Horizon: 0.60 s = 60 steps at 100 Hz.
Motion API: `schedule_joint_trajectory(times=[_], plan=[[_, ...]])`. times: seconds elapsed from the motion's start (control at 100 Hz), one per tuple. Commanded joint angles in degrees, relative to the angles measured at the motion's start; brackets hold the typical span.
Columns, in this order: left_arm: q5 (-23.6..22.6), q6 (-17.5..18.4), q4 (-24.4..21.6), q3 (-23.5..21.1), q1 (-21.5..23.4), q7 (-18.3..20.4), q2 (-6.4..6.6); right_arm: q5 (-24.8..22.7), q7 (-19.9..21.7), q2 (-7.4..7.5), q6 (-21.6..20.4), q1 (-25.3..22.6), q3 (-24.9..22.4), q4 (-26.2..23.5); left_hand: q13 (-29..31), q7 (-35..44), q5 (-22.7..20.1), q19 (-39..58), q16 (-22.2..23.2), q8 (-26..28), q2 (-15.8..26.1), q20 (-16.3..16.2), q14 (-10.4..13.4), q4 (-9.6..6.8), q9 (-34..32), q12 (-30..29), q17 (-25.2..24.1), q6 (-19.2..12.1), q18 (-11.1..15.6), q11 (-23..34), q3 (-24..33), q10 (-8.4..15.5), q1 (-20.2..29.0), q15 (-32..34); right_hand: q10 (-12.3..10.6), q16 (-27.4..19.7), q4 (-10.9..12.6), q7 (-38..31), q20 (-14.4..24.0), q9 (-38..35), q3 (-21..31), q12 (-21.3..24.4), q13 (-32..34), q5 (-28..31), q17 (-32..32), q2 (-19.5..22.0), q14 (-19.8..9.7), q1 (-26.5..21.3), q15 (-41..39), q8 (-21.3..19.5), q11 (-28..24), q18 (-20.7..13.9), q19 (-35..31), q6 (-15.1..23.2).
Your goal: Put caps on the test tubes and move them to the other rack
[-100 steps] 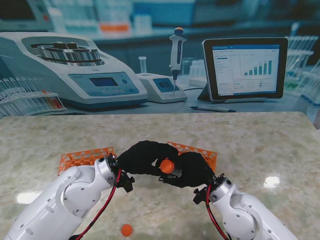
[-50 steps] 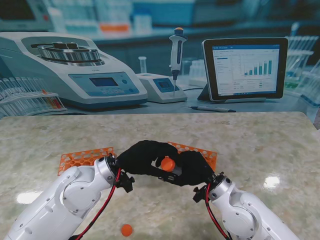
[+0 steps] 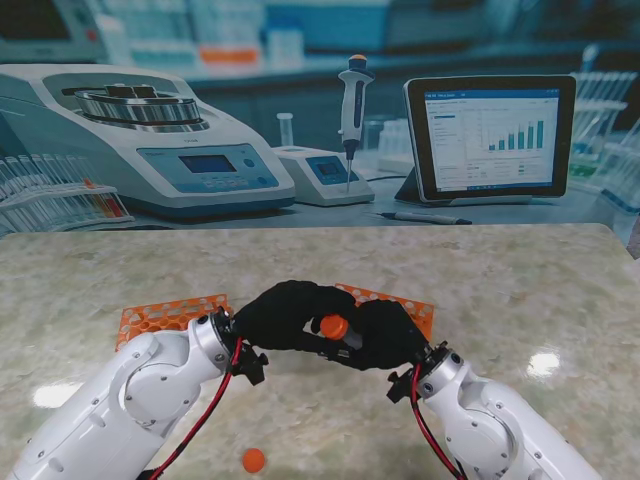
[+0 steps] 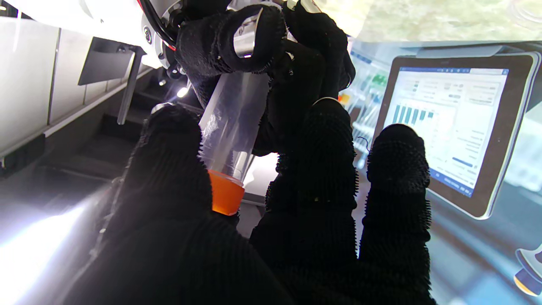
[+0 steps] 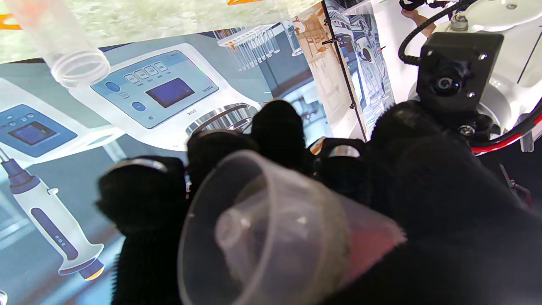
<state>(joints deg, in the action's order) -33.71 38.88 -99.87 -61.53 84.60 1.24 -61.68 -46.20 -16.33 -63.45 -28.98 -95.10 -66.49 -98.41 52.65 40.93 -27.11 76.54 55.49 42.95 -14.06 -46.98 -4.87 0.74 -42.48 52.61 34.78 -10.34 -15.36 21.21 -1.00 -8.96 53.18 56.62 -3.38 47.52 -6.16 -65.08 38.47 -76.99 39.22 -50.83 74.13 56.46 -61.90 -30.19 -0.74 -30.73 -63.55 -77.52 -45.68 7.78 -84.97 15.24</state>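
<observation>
Marbled bench top (image 3: 520,290), lab backdrop behind. Both gloved hands are met mid-table, just in front of the orange racks (image 3: 165,315). The tube (image 4: 230,123) is clamped in the right hand (image 3: 385,338), long axis roughly level, mouth pointing left. The orange cap (image 3: 334,327) is pinched by the left hand (image 3: 283,313) at that mouth; seating cannot be judged. A spare cap (image 3: 254,460) lies near.

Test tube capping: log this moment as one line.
stage: capping | right hand: holds test tube | left hand: on orange cap | spare cap: on table
</observation>
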Motion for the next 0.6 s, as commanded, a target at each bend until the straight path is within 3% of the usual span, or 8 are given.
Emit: schedule_joint_trajectory(times=[0.0,0.13,0.21,0.34,0.43,0.48,0.59], plan=[[-0.36,0.13,-0.47,0.89,0.53,1.34,-0.01,-0.21,0.2,-0.54,-0.25,0.26,0.5,-1.56,-3.45,8.19,-2.81,2.25,-0.41,0.13,4.02,0.95,5.69,-3.85,-5.74,4.43,0.28,1.27,-0.64,1.63,6.92,6.91,11.26,-4.84,-2.69,2.24,-0.51,-0.24,1.15,1.56,0.85,-0.73,1.28,-0.73,-1.09,0.93,-2.48,-1.94,-2.95,-1.06,-1.17,-0.95,-1.85,2.38],[-0.43,0.21,-0.47,1.03,0.33,1.63,0.06,-0.21,0.31,-0.52,-0.37,0.3,0.58,-1.67,-2.8,8.41,-2.64,2.71,-0.51,-0.22,2.87,1.28,6.68,-5.08,-7.64,7.73,1.09,0.88,-0.14,-2.17,10.77,7.09,15.61,-4.55,-2.76,2.27,-0.43,-0.09,1.18,1.46,0.91,-0.81,1.28,-0.59,-1.11,0.74,-2.54,-1.78,-3.01,-0.96,-1.2,-0.98,-1.87,2.4],[-0.44,0.24,-0.38,1.21,0.18,1.62,0.05,-0.22,0.26,-0.53,-0.47,0.29,0.65,-1.74,-1.83,9.2,-3.44,3.21,-0.47,0.82,4.63,1.53,7.29,-5.67,-8.2,8.74,2.29,1.8,0.28,-1.69,13.71,7.49,19.2,-3.98,-2.88,2.29,-0.36,-0.02,1.21,1.4,1.02,-0.84,1.28,-0.54,-1.12,0.56,-2.61,-1.63,-3.08,-0.88,-1.2,-1.03,-1.92,2.39],[-0.71,0.22,-0.18,1.54,-0.07,1.3,-0.02,-0.22,0.17,-0.55,-0.68,0.14,0.68,-1.96,-0.18,13.54,-3.02,7.74,1.34,5.54,5.6,1.42,10.17,-3.74,-7.73,10.28,5.35,1.35,3.01,4.51,18.04,8.27,20.72,1.34,-2.84,2.24,-0.21,0.06,1.21,1.37,1.32,-0.83,1.29,-0.53,-1.11,0.09,-2.56,-1.48,-3.02,-0.68,-1.16,-1.1,-1.89,2.36],[-1.03,0.08,-0.14,1.8,-0.25,1.11,-0.05,-0.04,0.2,-0.58,-0.86,0.03,0.73,-2.12,0.81,18.55,-1.67,11.71,2.96,9.97,7.67,0.47,12.93,-2.56,-6.94,11.45,7.31,0.71,4.99,10.05,20.72,8.67,20.77,6.68,-2.74,2.23,-0.18,0.06,1.23,1.27,1.52,-0.78,1.27,-0.55,-1.1,-0.25,-2.53,-1.21,-3.03,-0.41,-1.14,-1.03,-1.89,2.42],[-1.55,0.05,-0.07,1.97,-0.37,0.61,-0.15,0.06,0.23,-0.59,-1.0,-0.01,0.76,-2.17,1.43,21.32,-0.97,14.38,3.59,12.72,9.15,-0.23,15.75,-2.26,-6.75,11.37,8.77,0.01,6.17,13.58,21.73,9.14,20.78,9.9,-2.76,2.2,-0.22,0.08,1.22,1.3,1.53,-0.73,1.24,-0.56,-1.07,-0.31,-2.46,-1.01,-2.96,-0.27,-1.07,-1.03,-1.84,2.53],[-2.43,0.13,-0.09,2.13,-0.52,0.0,-0.22,0.28,0.22,-0.62,-1.36,-0.15,0.77,-2.27,2.45,24.2,-1.0,17.89,2.64,16.44,11.37,-0.51,20.51,-2.98,-7.36,9.2,11.29,-0.72,7.19,18.52,22.22,9.71,20.78,14.9,-2.52,1.88,-0.55,0.4,1.04,1.42,1.41,-0.38,1.21,-0.9,-0.89,-0.66,-2.05,-0.6,-2.32,0.26,-0.64,-0.92,-1.35,3.41]])
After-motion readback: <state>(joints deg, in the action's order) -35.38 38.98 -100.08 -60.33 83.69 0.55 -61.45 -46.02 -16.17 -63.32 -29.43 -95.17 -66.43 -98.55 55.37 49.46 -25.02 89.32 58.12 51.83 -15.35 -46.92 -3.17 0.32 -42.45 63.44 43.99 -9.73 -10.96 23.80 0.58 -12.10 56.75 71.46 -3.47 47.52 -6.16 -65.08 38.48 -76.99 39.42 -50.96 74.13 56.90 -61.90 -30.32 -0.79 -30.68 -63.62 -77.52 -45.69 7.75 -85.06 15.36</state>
